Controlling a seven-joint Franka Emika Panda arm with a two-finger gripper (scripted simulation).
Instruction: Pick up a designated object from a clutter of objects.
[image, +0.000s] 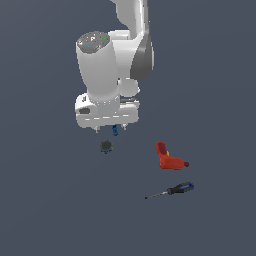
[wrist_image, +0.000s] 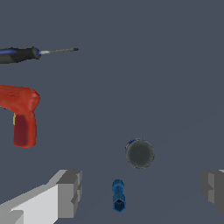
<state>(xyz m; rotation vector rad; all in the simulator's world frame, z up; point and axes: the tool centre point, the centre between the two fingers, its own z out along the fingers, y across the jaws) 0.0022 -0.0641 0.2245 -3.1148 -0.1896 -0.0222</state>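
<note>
Four items on the floor: grey disc (image: 105, 146) at centre frame in the exterior view, blue piece (image: 115, 131) just above it, red tool (image: 169, 159) and screwdriver (image: 170, 190) well to the right. Gripper (image: 110, 128) hovers above the disc, jaws spread, empty. Advice: centre over the disc, clear of the blue piece, then descend.

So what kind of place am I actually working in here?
Most likely a simulated test scene, not a real room: a flat, featureless grey floor with no walls or furniture. Only a small dark disc, a tiny blue piece, a red chunky tool and a screwdriver lie scattered below the open fingers.
</note>
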